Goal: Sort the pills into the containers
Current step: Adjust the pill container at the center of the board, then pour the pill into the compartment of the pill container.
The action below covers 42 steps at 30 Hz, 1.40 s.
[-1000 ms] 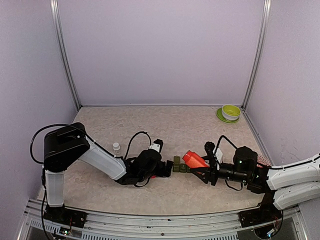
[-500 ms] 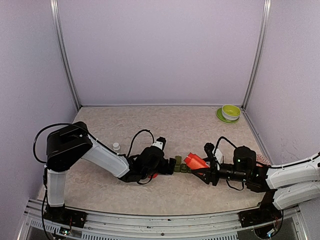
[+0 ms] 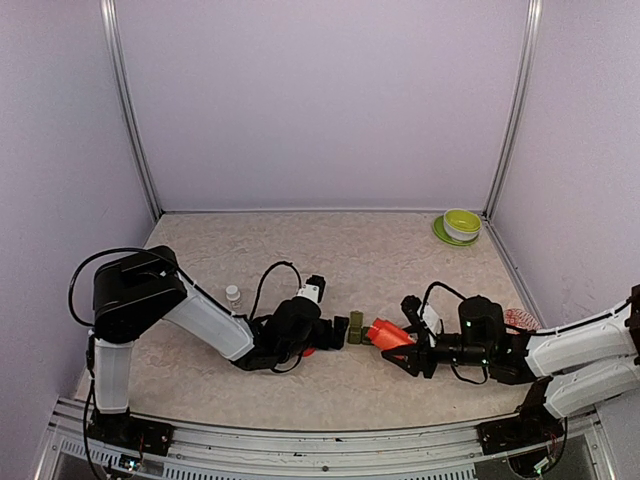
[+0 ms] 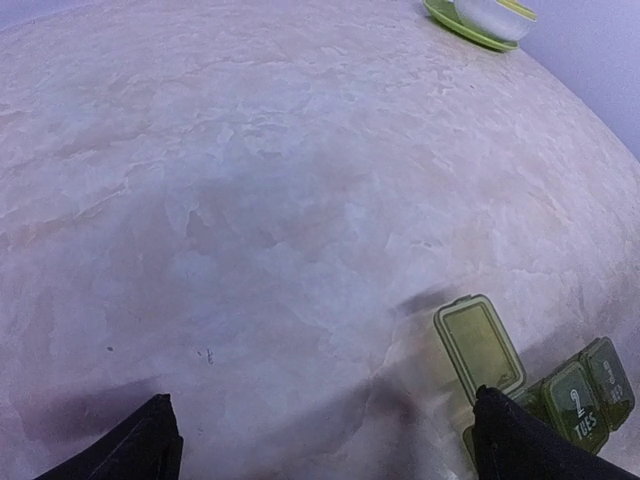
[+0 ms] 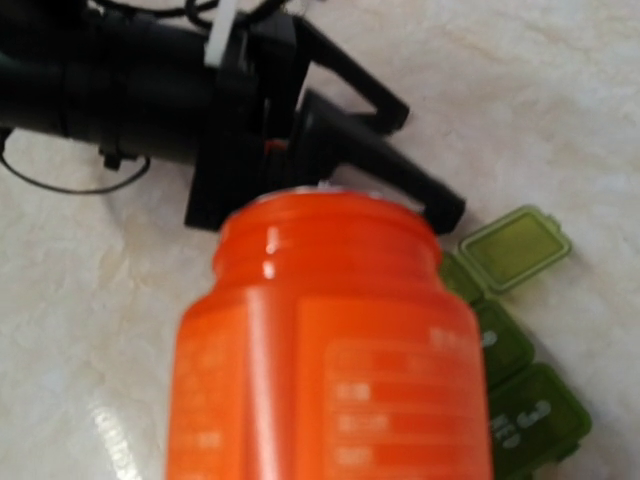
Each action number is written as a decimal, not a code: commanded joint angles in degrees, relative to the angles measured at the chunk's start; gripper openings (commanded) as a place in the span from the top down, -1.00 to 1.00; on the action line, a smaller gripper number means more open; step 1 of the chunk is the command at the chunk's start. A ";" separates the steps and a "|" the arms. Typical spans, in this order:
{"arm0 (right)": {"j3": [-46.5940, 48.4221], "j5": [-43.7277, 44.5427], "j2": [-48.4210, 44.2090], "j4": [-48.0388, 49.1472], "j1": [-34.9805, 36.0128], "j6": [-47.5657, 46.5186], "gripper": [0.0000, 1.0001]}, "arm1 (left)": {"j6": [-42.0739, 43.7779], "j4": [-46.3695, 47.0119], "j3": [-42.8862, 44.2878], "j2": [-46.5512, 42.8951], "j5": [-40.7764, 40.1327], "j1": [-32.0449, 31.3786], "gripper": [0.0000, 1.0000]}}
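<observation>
The right gripper [image 3: 400, 345] grasps the bottle [image 3: 383, 328] tilted toward the containers [image 3: 357, 328], 1 lid [image 4: 478, 345] open, the left gripper [image 4: 325, 440] released beside them; next, the pour likely needs the bottle's mouth over that opening.

Pale, marbled table with a few small things spread across it.

The table [image 3: 370, 250] carries the containers [image 3: 356, 329] near its middle, a strip of dark-green boxes with the lid of one end box flipped open. Well apart to the left stands a tiny clear bottle [image 3: 233, 294] with a white cap. A green plate [image 3: 441, 235] bearing a bowl [image 3: 462, 221] sits in the far right corner.
</observation>
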 commanded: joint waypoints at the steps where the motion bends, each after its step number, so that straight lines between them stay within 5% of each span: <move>1: 1.70 -1.26 2.02 0.75 -0.52 0.23 0.67 | 0.06 3.44 -0.52 1.57 -1.59 0.00 -0.98; 42: 6.21 -1.36 5.25 -2.88 -0.51 -0.25 0.64 | 2.44 8.51 -0.69 7.47 -14.65 -3.56 -0.98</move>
